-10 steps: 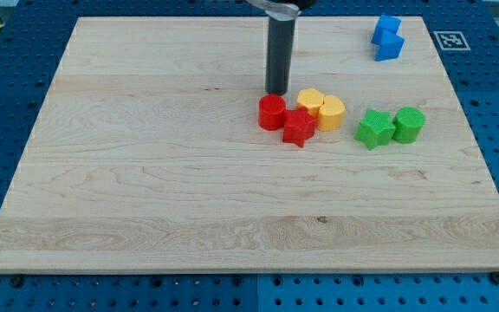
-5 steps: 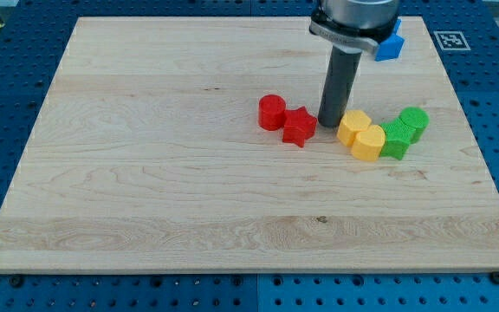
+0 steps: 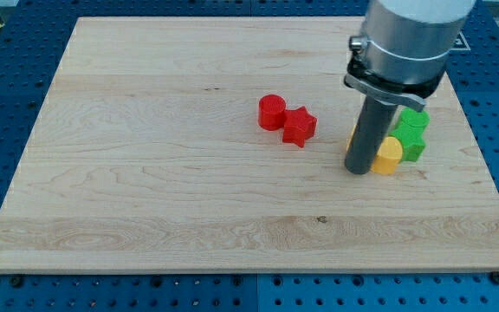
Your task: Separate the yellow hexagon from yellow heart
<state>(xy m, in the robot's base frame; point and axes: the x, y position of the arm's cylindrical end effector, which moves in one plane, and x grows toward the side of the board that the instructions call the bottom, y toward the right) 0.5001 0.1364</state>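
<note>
Wooden bench (image 3: pixel 145 173): tip (image 3: pixel 358 171) now beside yellow heart (image 3: pixel 388 156); yellow hexagon (image 3: pixel 353 136) mostly hidden, probably unseparated; no jaws fitted.

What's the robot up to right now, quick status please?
My tip down on the board, touching the yellow block from the view's left. Second yellow block mostly hidden behind the rod. Green blocks crowd them on the view's right.

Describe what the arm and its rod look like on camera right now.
A wide, light grey cylinder comes in from the view's top, ending in a dark collar. Below it hangs a straight, dark grey round rod, narrower than the cylinder, down to my tip. No cables or markings show.
</note>
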